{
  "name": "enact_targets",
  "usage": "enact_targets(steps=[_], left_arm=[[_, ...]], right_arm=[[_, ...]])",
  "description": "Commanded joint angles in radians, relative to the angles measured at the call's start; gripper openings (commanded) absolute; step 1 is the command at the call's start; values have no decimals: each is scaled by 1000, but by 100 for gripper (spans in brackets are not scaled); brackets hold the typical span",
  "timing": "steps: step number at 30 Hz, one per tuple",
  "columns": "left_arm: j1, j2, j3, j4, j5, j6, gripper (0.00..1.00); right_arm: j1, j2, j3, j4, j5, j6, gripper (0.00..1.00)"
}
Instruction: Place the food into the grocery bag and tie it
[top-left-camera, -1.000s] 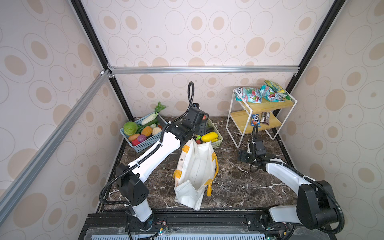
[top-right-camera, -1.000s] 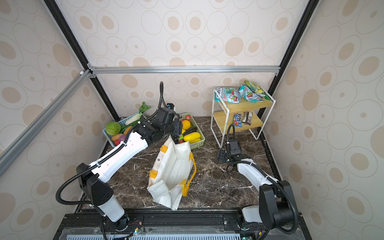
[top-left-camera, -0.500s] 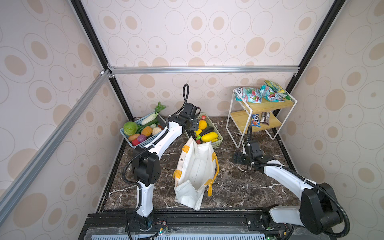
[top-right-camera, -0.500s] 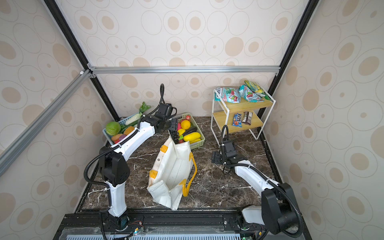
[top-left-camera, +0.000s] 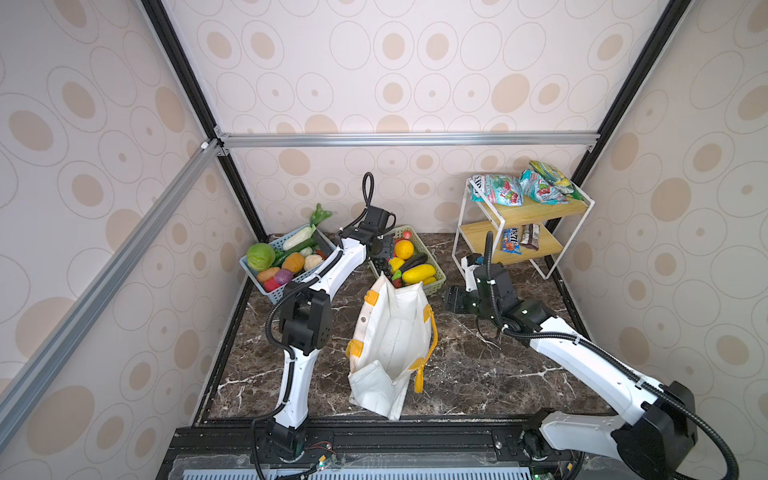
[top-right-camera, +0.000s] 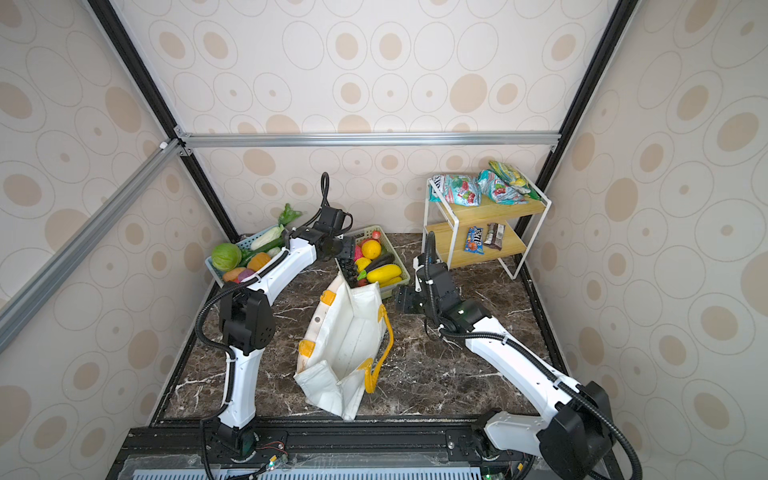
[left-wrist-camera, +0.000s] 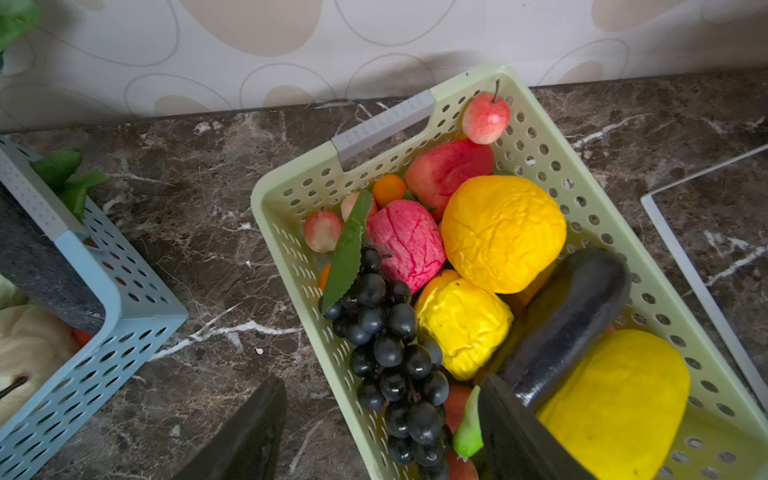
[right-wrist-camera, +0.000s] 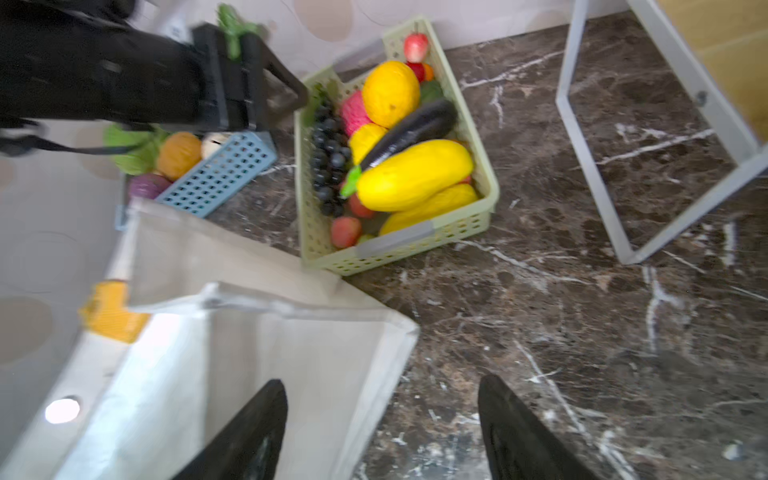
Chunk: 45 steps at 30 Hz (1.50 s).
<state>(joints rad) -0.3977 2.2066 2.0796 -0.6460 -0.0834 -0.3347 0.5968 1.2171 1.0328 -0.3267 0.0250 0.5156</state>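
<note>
Left wrist view: left end effector jaws apart, empty, over grapes in green basket, likely lining up a pick. Right end effector apart, empty, at bag rim, probably to steady its mouth. In a top view, bag stands open on desk, centre frame. Shelf packet print unreadable.

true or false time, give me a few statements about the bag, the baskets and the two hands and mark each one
1. The left hand hangs over the green basket, open and empty. True.
2. An orange is inside the grocery bag. False: the bag looks empty; the orange lies in the green basket.
3. The black grapes lie in the blue basket. False: they lie in the green basket.
4. Snack packets sit on the rack's top shelf. True.
5. The right hand grips the grocery bag. False: it is open beside the bag, holding nothing.
</note>
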Motion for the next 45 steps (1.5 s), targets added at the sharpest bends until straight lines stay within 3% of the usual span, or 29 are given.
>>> enact_targets(steps=[1,5,12,18,23,30,38,40,45], left_arm=[[13,16,79,-26,1,24,73],[14,23,90,-29,-8,23,73],[15,14,89,-20,1,17,73],[13,-17,62,-10,14,23,73],[12,-33,53,-14,11,29,73],[26,-46,75,-57,-61,57,74],[61,-48,102,-76,-49,65,74],[67,-36,114,-85,-25,69,74],[67,-1,139,-117,42,86,68]], right_arm=[[68,-15,29,-73,-37,68,68],[119,2,48,-140,-58,105,60],[188,50,72,-222,-35,106,58],[197,102,38,-133,-86,99,35],[214,174,53,19,-165,71,24],[260,362,207,116,-250,3,21],[280,519,363,182,-321,-9,21],[280,541,391,173,-318,-14,24],[274,502,379,133,-248,-38,40]])
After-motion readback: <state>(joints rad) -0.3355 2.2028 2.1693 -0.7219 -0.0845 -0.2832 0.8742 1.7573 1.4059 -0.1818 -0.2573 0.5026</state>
